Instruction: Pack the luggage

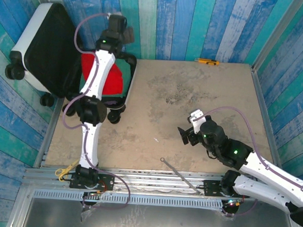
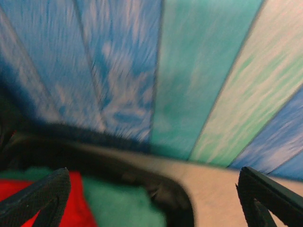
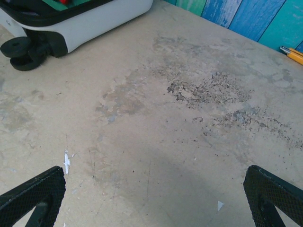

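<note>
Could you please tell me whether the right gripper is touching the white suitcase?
Apart. The top external view shows the right gripper well away from the suitcase, with a wide stretch of bare table between them.

White hard-shell luggage (image 1: 45, 49) — open, black-lined lid up — at far-left corner of the table (image 1: 203, 96).

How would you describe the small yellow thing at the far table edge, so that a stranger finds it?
Follow the sandy table top to its back edge, under the striped blue wall. Right of centre lies a thin yellow object, by itself on that edge, far from the white suitcase at the left.
</note>
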Available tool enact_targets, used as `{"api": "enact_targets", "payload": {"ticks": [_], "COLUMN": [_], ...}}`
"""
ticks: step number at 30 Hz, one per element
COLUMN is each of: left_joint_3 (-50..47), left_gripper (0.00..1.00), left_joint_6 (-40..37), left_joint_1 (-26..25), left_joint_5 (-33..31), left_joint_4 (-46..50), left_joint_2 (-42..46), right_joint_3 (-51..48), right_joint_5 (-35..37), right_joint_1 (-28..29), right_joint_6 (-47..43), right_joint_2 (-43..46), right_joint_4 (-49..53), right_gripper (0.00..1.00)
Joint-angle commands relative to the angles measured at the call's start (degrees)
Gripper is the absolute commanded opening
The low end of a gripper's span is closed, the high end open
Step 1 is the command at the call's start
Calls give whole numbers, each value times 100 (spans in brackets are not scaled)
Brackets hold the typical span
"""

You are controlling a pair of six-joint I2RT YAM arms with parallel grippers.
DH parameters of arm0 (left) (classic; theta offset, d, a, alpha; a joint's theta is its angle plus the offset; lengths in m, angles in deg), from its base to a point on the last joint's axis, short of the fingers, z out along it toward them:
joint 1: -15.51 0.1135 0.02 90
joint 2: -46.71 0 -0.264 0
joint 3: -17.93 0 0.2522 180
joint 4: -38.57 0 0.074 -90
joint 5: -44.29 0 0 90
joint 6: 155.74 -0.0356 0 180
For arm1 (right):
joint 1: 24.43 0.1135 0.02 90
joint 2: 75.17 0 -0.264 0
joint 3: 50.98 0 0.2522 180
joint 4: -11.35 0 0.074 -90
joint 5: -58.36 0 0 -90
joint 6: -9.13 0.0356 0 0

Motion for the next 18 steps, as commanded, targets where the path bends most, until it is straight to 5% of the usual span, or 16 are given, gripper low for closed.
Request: {"api": "enact_targets", "payload": {"ticks": [1,8,13,18], "left_joint_3": [-319,-104,-121,-94], "left_gripper": [92,89,84,77], "left_joint_6": [15,-156,-146,-57], "left_joint_1": [101,106,116,250], "left_joint_5": [-970,-1143,-1827,-1698], "left_joint_4": [668,802,884,939], "left_joint_2": [-354,-883,-1142,-1283], "right_joint_3": [-137,-149,-149,-175], "right_joint_5": [113,65,75,113], "right_joint_1": [-22,-26,-31,-25], "right_joint_6": [62,88,71,53], "right_joint_2": [161,13,-69,-45], "right_joint_4": [202,123,116,108], "right_gripper": [100,100,100,100]}}
